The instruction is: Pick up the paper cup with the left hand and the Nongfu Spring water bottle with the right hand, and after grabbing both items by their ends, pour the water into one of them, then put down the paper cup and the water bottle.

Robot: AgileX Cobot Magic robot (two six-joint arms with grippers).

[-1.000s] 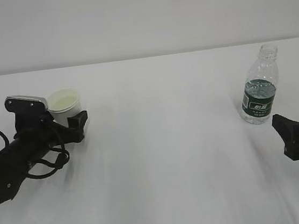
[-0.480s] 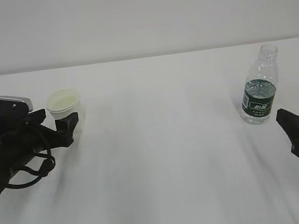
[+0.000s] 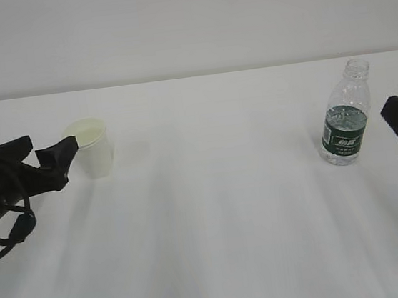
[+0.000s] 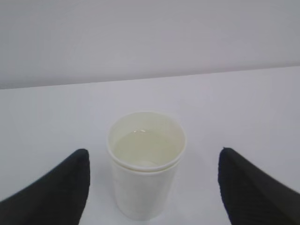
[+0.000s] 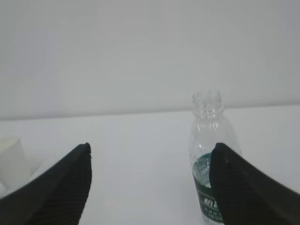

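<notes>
- White paper cup (image 3: 92, 147): upright on table (image 3: 222, 225), left side, unheld.
- Clear water bottle (image 3: 345, 119): upright, right side, uncapped, unheld.
- Left hand (image 4: 152, 187): jaws spread, cup ahead, not touching.
- Right hand (image 5: 150, 187): jaws spread, near bottle.

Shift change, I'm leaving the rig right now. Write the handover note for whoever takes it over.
Left gripper: open, holding nothing, jaws drawn back clear of the paper cup.
Right gripper: open, holding nothing, beside the Nongfu Spring water bottle.
Cup stands upright at table left, some liquid in it. Bottle upright at table right, uncapped.
Done: the put-down, judging by the liquid in the cup and both items standing free.
Left: apparently nothing but clearing the arms.
</notes>
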